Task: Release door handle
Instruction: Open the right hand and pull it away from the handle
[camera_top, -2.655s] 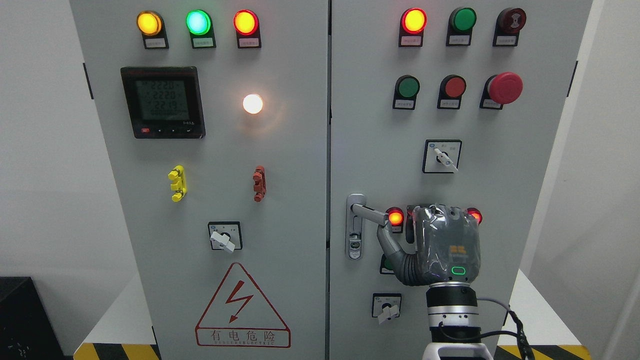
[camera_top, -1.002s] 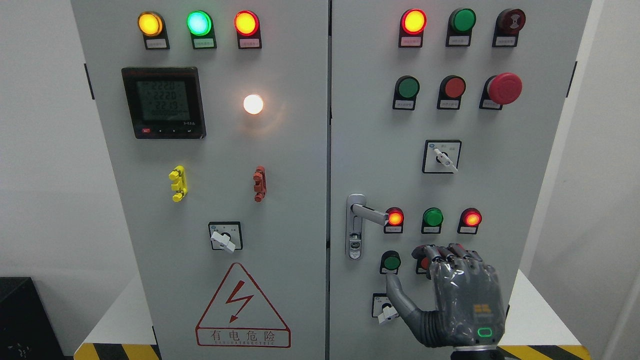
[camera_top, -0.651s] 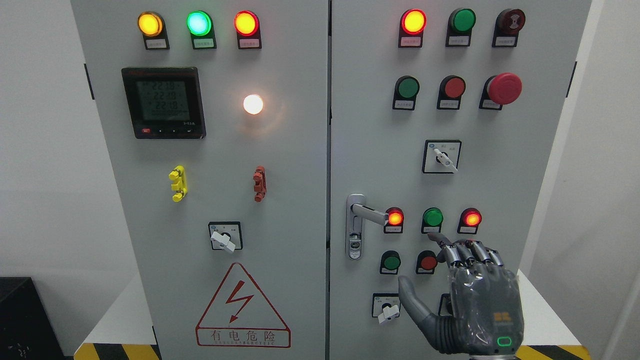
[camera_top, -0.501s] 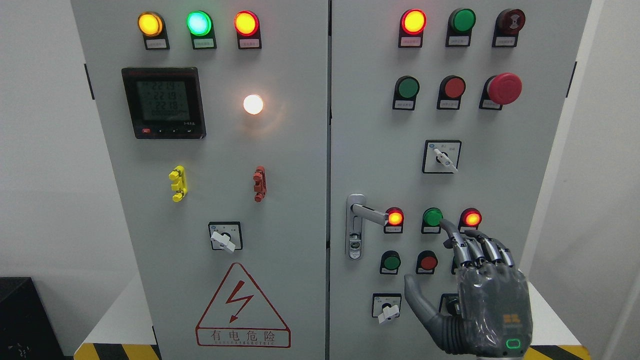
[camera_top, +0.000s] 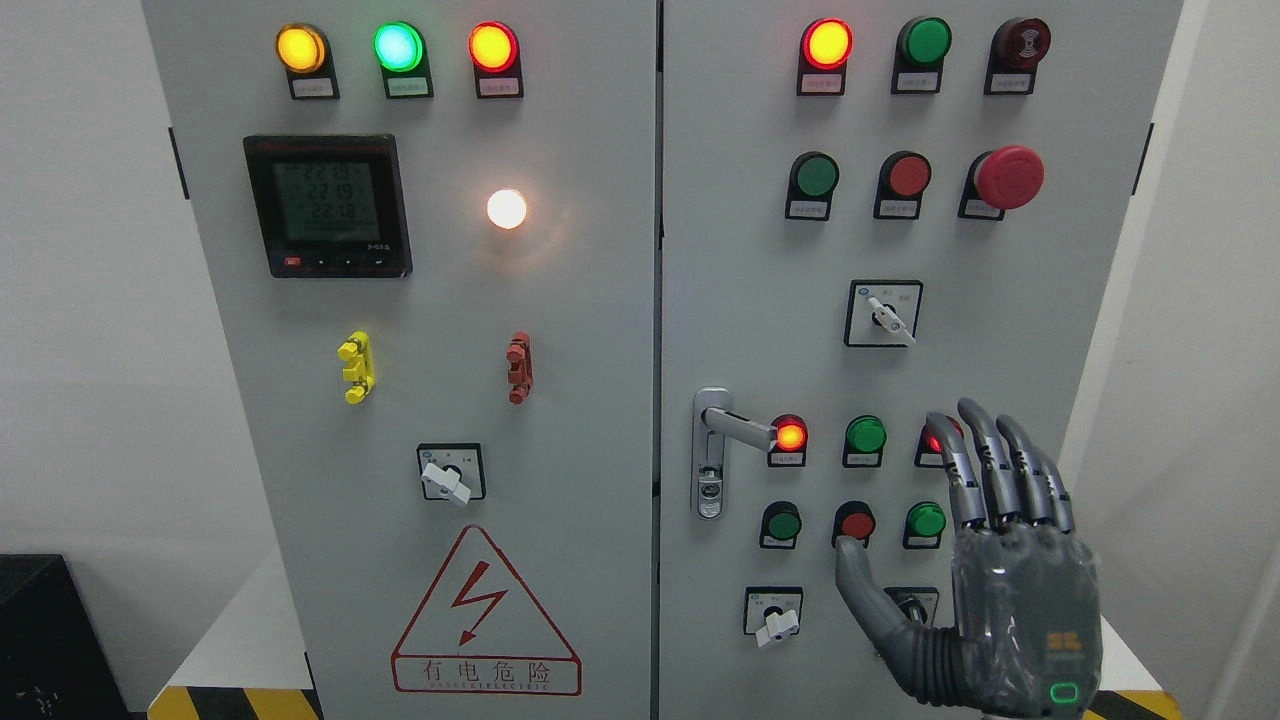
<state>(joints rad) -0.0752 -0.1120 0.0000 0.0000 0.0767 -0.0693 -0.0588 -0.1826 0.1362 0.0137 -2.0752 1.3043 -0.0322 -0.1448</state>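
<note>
Sign: red triangle warning sign (camera_top: 484, 612) read "有电危险".
Handle: silver metal door handle (camera_top: 738, 428) stood free.
Right hand: grey robot hand (camera_top: 1000, 580) was open, holding nothing.

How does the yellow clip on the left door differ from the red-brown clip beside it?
The yellow clip is bright yellow; the red-brown clip is dull brick red. The yellow clip sits further left, below the meter; the red-brown clip sits below the white lamp. Both stand upright at the same height.
</note>
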